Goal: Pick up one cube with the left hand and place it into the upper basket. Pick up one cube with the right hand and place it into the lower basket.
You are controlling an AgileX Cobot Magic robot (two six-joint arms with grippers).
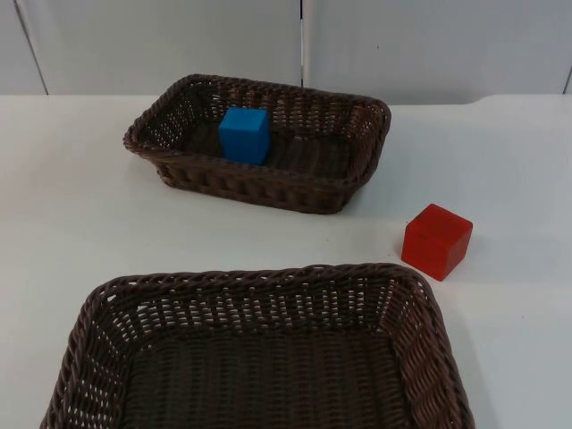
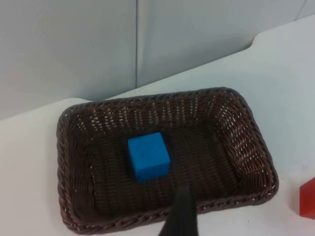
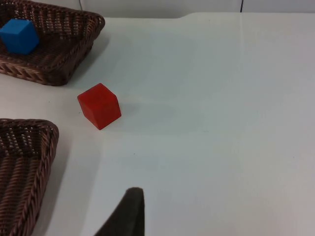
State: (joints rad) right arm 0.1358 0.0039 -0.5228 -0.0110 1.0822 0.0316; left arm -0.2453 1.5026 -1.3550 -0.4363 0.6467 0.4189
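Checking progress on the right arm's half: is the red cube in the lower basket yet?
Out. The red cube sits on the table, right of the lower basket, apart from its rim.

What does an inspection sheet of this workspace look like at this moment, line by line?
Surface: white table, bare between the baskets.
Upper basket: dark wicker, holds the blue cube.
Lower basket: dark wicker, nothing seen inside.
Red cube: on the table, right of both baskets, touching neither.
Clutter: nothing seen.
Left gripper: one black fingertip above the upper basket's rim; holds nothing.
Right gripper: one black fingertip above bare table, apart from the red cube.
Cables: nothing seen.
Surroundings: grey wall behind the table.
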